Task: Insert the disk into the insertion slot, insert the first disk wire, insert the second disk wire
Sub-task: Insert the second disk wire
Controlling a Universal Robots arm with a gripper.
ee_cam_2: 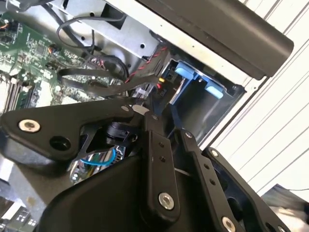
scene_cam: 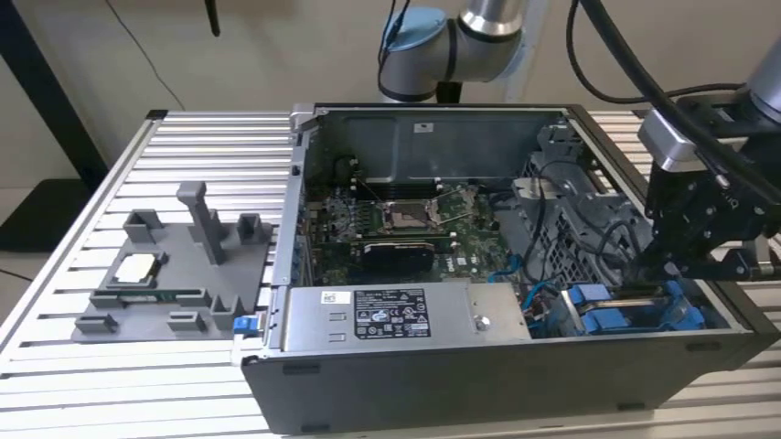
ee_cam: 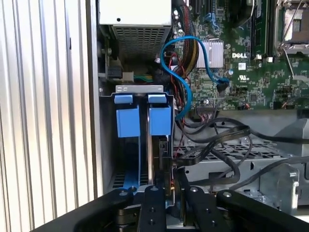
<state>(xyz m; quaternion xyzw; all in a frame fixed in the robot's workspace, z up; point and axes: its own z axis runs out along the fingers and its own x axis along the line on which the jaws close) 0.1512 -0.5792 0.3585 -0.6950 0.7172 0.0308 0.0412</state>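
Gripper (scene_cam: 660, 274), black, with jointed metal linkages, is lowered into the near corner of the open grey steel computer case (scene_cam: 403, 384) at the exterior view's right. In both wrist views its tip (ee_cam: 171, 180) (ee_cam_2: 155, 104) sits at the mouth of the insertion slot (ee_cam: 140, 89), a grey sheet-metal drive bay with bright blue plastic clips. It is partly open. It sits among cabling; grasp not confirmed.

Disk (ee_cam: 160, 121): seated on edge inside the bay, with its blue plastic carrier tab uppermost and a dark, thin body edge below. A second blue carrier tab (ee_cam: 128, 122) stands just beside it in the same bay.

A flat black ribbon-like cable (ee_cam: 212, 137) loops just beside the tip. Thin red-and-black wires (ee_cam_2: 145, 67) run to a small connector close to it. A glossy light-blue round cable (ee_cam: 186, 72) arcs from the bay area to the green circuit board (ee_cam: 241, 72).

A grey labelled power-supply box (scene_cam: 390, 315) with a perforated side lies along the case's near edge, separated from the bay by a gap with cables in it.

Surface: a ribbed, slatted aluminium bench (scene_cam: 183, 137). Towards the bench's edge at the exterior view's left is a matt grey plastic fixture tray (scene_cam: 171, 274) with upright posts.

Room: plain pale wall behind.
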